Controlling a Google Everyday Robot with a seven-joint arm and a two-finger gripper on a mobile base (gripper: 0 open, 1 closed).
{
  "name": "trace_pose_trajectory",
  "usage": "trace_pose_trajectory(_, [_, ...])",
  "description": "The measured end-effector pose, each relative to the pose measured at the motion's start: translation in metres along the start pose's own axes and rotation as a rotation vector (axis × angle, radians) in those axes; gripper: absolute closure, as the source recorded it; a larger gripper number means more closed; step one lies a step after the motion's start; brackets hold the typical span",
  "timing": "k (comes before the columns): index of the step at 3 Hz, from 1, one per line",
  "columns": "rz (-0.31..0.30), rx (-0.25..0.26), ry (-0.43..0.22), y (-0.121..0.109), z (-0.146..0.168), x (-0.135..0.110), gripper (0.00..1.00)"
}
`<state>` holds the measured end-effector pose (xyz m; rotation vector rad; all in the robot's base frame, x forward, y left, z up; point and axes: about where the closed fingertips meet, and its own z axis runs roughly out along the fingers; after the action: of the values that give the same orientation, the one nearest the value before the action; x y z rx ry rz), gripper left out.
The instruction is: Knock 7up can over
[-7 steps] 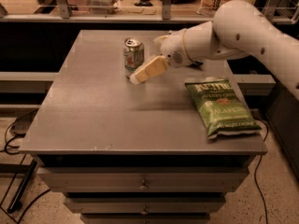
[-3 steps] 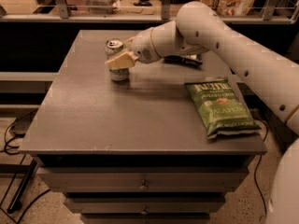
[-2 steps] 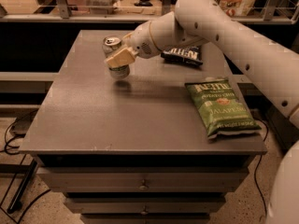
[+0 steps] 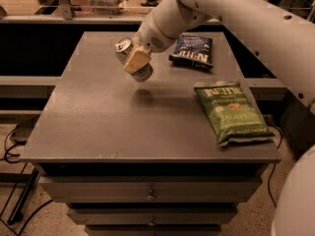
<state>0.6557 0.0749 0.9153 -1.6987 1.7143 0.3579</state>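
Clearly lifted off the surface (image 4: 98, 122), the 7up can (image 4: 124, 46) hangs tilted over its rear middle, silver top turned up-left, clamped in the claw (image 4: 136, 63) (a tan finger crosses its body), with a dark blue chip bag (image 4: 193, 50) to the right and a green chip bag (image 4: 231, 113) nearer the front.

A grey worktop (image 4: 93, 127) carries two chip bags, both lying flat. The green bag (image 4: 232, 113) lies near the front right corner, its lower end close to the edge. The dark blue bag (image 4: 192, 50) lies at the back, well apart from the green one (the jaws hang above the worktop just left of it). Below the front edge are drawers (image 4: 123, 193) – the top one has a small knob (image 4: 151, 196). Cables (image 4: 12, 141) trail on the floor at left.
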Motion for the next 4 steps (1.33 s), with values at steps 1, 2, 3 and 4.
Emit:
trace_pose_trajectory(1, [-0.048, -0.008, 0.123, 0.004, 0.001, 0.021, 0.77])
trace_pose_trajectory(2, [-0.064, -0.017, 0.250, 0.009, 0.003, 0.051, 0.54])
trace_pose_trajectory(3, [-0.065, -0.019, 0.285, 0.011, 0.002, 0.060, 0.30])
trace_pose_trajectory(4, [-0.070, -0.030, 0.322, 0.015, 0.002, 0.071, 0.07])
